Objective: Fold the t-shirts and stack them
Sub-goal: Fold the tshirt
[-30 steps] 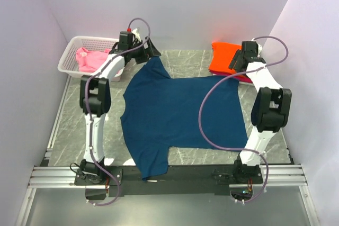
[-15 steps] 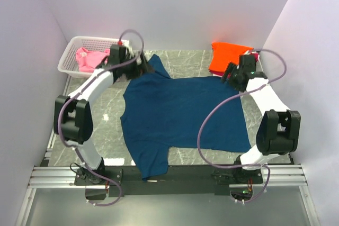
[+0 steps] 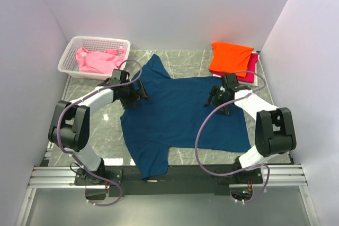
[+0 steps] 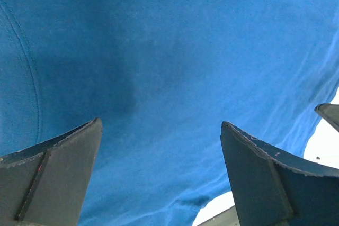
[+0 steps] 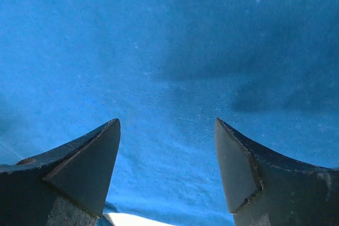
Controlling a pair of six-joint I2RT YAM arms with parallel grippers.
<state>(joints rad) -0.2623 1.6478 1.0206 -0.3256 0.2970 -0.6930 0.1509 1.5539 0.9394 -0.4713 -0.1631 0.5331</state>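
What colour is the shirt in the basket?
The shirt in the basket is pink, clearest in the top external view.

The grey marbled surface (image 3: 106, 130) carries a navy t-shirt (image 3: 180, 115) spread flat, which lies directly beneath both the left end effector (image 3: 139, 92) and the right end effector (image 3: 214, 99). Beyond the left end effector, off to its left, sits a white lattice basket (image 3: 69, 59). Beyond the right end effector, to its right, lies a folded stack with an orange t-shirt (image 3: 230, 58) on a magenta t-shirt (image 3: 250, 68).
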